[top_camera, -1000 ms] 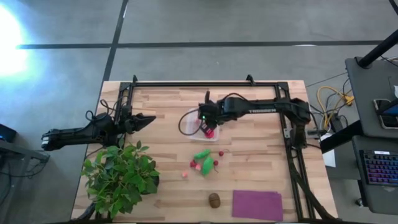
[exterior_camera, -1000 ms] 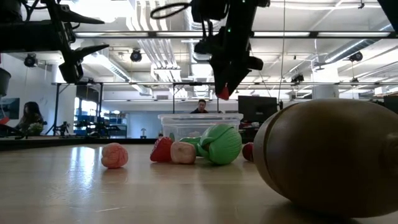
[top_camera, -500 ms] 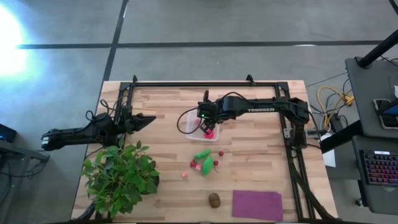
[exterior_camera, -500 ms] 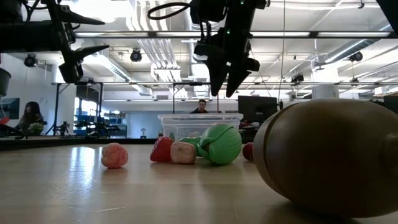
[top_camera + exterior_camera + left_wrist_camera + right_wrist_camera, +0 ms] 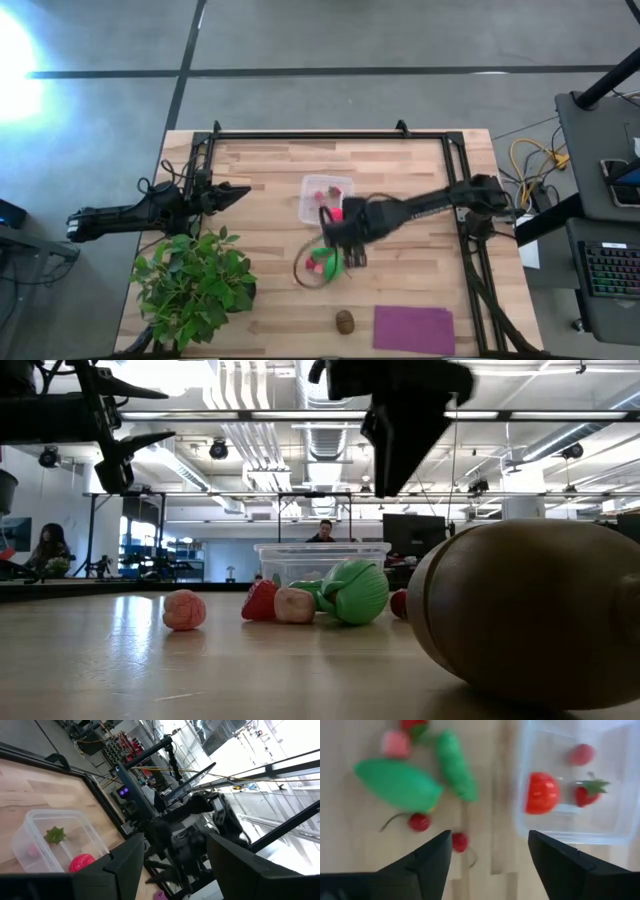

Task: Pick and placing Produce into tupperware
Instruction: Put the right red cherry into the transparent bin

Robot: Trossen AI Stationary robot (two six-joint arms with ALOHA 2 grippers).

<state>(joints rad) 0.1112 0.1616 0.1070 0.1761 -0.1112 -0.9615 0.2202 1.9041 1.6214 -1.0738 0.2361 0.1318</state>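
Observation:
The clear tupperware (image 5: 325, 197) stands mid-table with a red tomato-like piece (image 5: 542, 793), a strawberry (image 5: 585, 793) and a pink piece (image 5: 582, 754) lying in it. Loose produce lies on the wood nearer the front: two green pieces (image 5: 395, 784) (image 5: 454, 766), small red ones (image 5: 418, 821) and a brown kiwi (image 5: 345, 321). My right gripper (image 5: 490, 865) hangs open above this loose produce, pointing down, with nothing between its fingers. My left gripper (image 5: 236, 190) waits open at the table's left, held above it.
A leafy green plant (image 5: 195, 285) fills the near left corner. A flat purple mat (image 5: 413, 328) lies at the near edge, right of the kiwi. A black frame (image 5: 330, 133) rims the table's far edge and sides. A person sits in the room beyond (image 5: 324, 531).
My right gripper has opened above the tupperware and let go of a red piece, which now lies inside. It has then swung toward the table's near edge, rolling at the wrist, and hangs over the loose produce.

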